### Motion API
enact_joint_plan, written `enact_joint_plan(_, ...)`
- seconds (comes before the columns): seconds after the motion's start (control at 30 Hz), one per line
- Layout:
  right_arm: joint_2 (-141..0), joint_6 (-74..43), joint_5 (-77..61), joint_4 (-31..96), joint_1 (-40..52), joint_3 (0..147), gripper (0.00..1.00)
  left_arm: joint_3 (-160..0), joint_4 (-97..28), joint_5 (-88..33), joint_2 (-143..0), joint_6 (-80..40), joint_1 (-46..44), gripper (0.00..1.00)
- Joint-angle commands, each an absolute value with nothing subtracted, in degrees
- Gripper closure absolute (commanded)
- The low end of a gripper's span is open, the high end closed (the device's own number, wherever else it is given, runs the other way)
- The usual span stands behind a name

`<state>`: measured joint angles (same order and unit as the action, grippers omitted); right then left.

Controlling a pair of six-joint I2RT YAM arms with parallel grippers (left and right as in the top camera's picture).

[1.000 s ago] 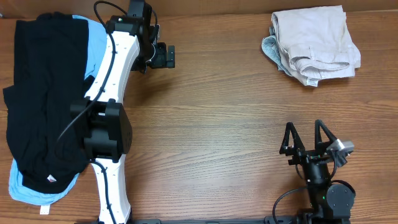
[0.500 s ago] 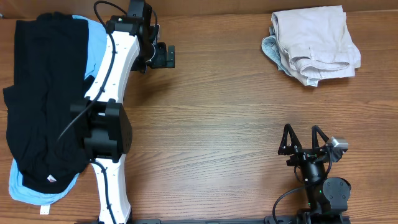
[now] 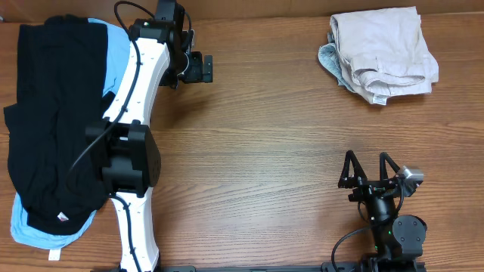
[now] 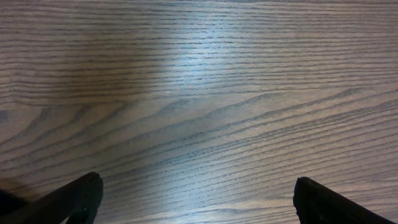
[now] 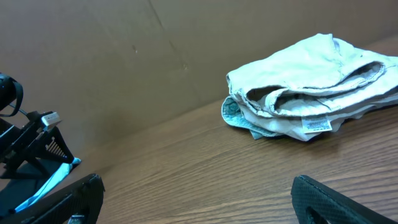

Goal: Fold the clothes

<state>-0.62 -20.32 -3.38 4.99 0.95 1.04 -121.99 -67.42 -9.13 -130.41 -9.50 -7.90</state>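
The pale beige shorts (image 3: pixel 384 53) lie folded in a bundle at the far right of the table, also in the right wrist view (image 5: pixel 311 99) with a small white label showing. Black garments (image 3: pixel 49 121) lie piled on a sky-blue one (image 3: pixel 113 57) at the left edge. My left gripper (image 3: pixel 203 68) is open and empty over bare wood at the far left-centre; its fingertips frame bare table (image 4: pixel 196 190). My right gripper (image 3: pixel 368 165) is open and empty near the front right, well short of the shorts (image 5: pixel 196 190).
The wooden table (image 3: pixel 265 151) spans the view. A brown wall (image 5: pixel 112 62) rises behind the table's far edge. The left arm's white links (image 3: pixel 136 98) lie along the right side of the black pile.
The right gripper has drawn back slightly toward its base and turned a little. The left arm and the clothes have not moved.
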Motion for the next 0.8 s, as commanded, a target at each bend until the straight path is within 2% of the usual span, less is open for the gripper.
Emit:
enact_joint_plan(0.0,-0.16,-19.75,-2.59,4.64,1.5,0.45,0.0,-123.09,-67.2,-8.75,-129.64,-10.48,-8.27,0.0)
enact_joint_plan(0.33,-0.16,-19.75,-2.59,4.64,1.5,0.45,0.0,-123.09,-67.2,-8.36,-122.52,-10.46,-13.5,0.0)
enact_joint_plan(0.5,-0.16,-19.75,-2.59,4.64,1.5,0.45,0.0,-121.49,-64.42,-1.34,-113.4,-8.75,-17.06,0.0)
enact_joint_plan(0.67,-0.16,-19.77,-2.59,4.64,1.5,0.45,0.0,-108.07,-48.93,1.96,-100.84,-8.71,-17.63,0.0)
enact_joint_plan(0.77,-0.16,-19.75,-2.59,4.64,1.5,0.45,0.0,-92.31,-35.68,1.89,-90.61,-8.75,-16.67,0.0)
